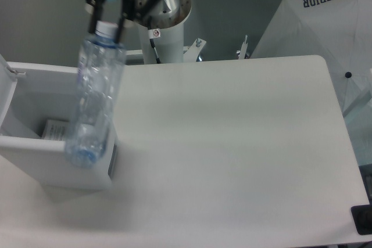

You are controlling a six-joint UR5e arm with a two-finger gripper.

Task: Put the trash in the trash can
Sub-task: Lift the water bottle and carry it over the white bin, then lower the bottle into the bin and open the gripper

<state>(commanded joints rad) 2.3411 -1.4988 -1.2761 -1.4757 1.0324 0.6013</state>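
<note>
Tabletop (232,143), white and wide, fills the near view, with a small dark object (362,219) at its near right corner. At the left stands the trash can (35,155), lid open, and a white packet (56,130) lies flat on its grey floor. Over the can's right wall hangs the water bottle (93,100), cap up and base tilted slightly leftward, clear of the tabletop. The pincer (105,25) grasps it at the white cap, fingers clenched on either side. Behind rises the robot's base column (165,33), and at far right a white umbrella (325,33) printed SUPERIOR.
</note>
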